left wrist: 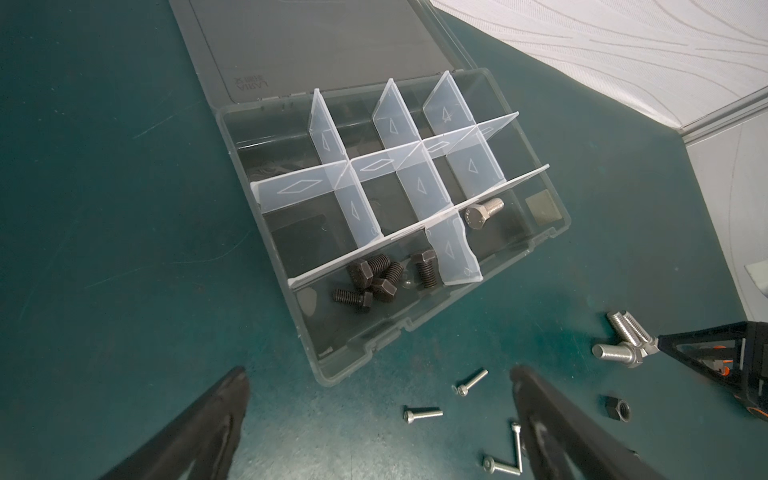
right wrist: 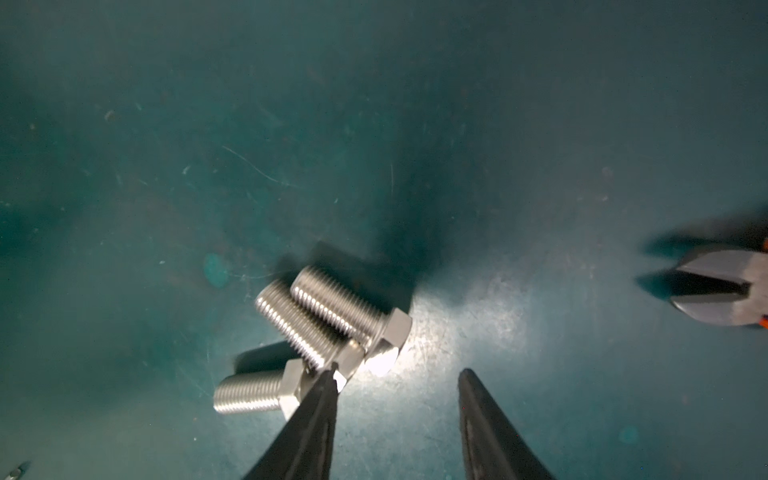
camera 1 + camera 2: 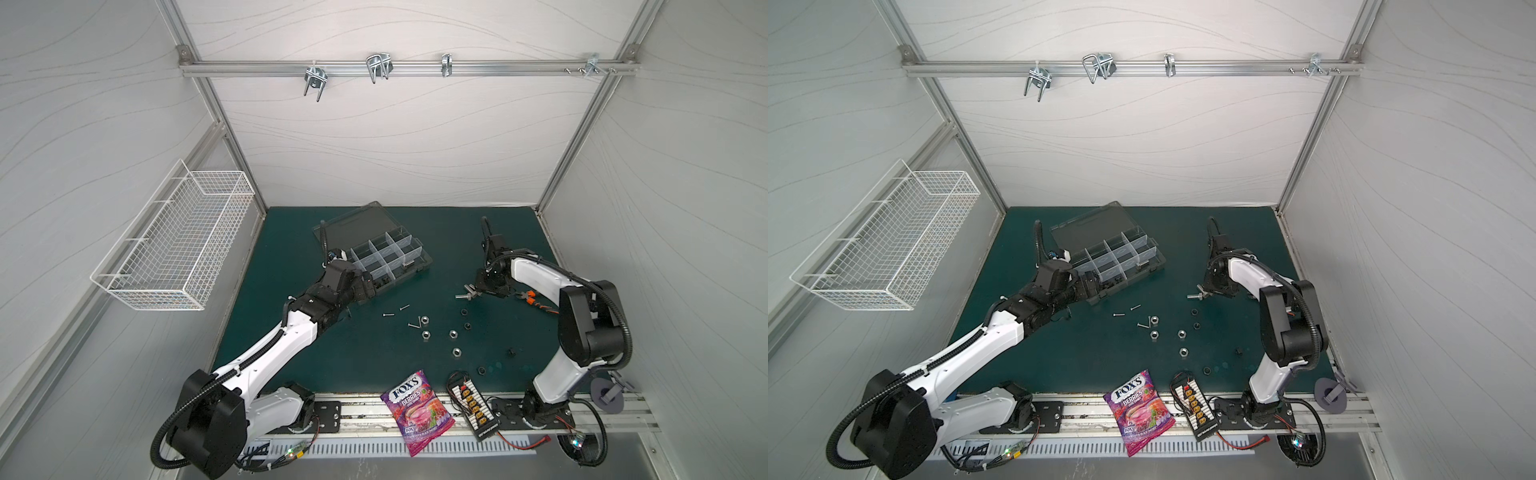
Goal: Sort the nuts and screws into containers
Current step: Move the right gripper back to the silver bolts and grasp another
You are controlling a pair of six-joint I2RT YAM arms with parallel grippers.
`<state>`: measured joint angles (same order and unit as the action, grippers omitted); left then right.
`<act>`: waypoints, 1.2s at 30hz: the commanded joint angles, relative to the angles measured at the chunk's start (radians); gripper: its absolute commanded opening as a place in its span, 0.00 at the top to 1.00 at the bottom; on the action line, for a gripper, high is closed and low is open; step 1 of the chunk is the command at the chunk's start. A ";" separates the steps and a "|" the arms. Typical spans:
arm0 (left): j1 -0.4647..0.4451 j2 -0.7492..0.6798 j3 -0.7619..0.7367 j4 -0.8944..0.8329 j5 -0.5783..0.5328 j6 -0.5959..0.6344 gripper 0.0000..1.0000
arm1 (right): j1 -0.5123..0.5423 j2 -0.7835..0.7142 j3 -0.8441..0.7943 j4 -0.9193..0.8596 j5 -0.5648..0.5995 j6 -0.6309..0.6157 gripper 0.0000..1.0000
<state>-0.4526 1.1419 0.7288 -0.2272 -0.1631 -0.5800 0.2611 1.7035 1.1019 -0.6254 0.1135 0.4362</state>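
black hex screws (image 1: 370, 282) and one silver bolt (image 1: 482, 212) boxed; silver hex nuts (image 3: 424, 320) lie loose; my left gripper (image 1: 376, 374) and right gripper (image 2: 397, 372) gape empty.

Four silver nuts (image 3: 424, 320), four thin screws (image 1: 422, 413)

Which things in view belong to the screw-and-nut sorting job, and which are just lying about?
Job: organizer box, silver hex bolts, thin silver screws, silver nuts, black nuts, black bolts already in a compartment.
Lying about: candy bag, connector board, pliers, wire basket.
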 commanded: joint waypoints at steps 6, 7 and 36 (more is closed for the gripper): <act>-0.001 0.008 0.037 0.025 -0.004 -0.006 0.01 | -0.005 0.067 0.006 0.011 0.004 -0.011 0.52; 0.000 0.008 0.037 0.025 -0.004 -0.006 0.01 | -0.005 0.072 0.008 0.013 0.002 -0.010 0.52; -0.001 0.006 0.042 0.020 -0.012 -0.003 0.01 | -0.008 0.186 0.100 0.004 0.060 -0.050 0.65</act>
<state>-0.4526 1.1461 0.7288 -0.2276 -0.1638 -0.5800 0.2600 1.8637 1.1893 -0.5922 0.1600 0.4026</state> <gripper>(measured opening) 0.993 0.364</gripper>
